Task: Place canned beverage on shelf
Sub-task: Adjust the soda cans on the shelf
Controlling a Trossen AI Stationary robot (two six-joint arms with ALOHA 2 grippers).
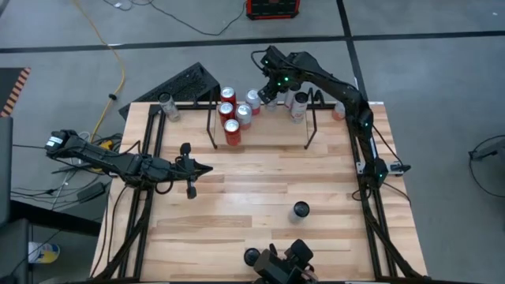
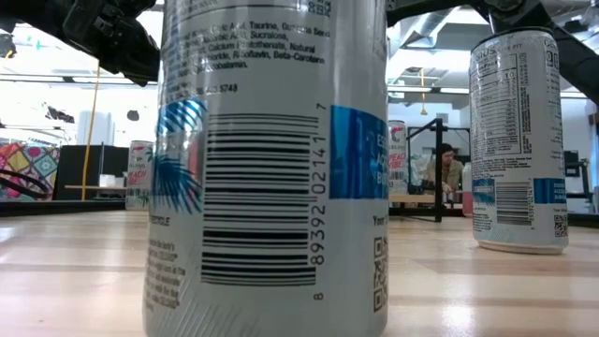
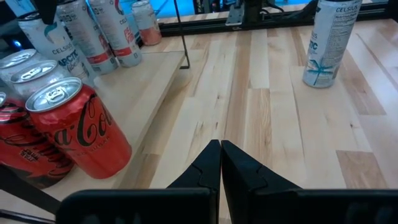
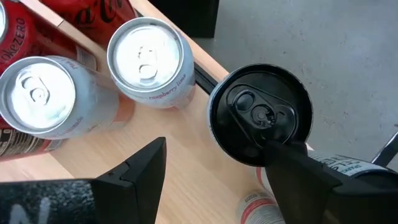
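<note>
One black-topped can [image 4: 260, 115] sits on the shelf under one of my right gripper's [image 4: 214, 168] part-open fingers; I'd centre on it before closing.

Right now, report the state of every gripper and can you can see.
Left gripper: jaws shut, empty, over bare table.
Right gripper: jaws open, above the black-topped can; no grip visible.
Black-topped can: upright, unopened.
Red cans: upright, at the left end of the shelf.
Lone can: upright on the table, untouched.
</note>
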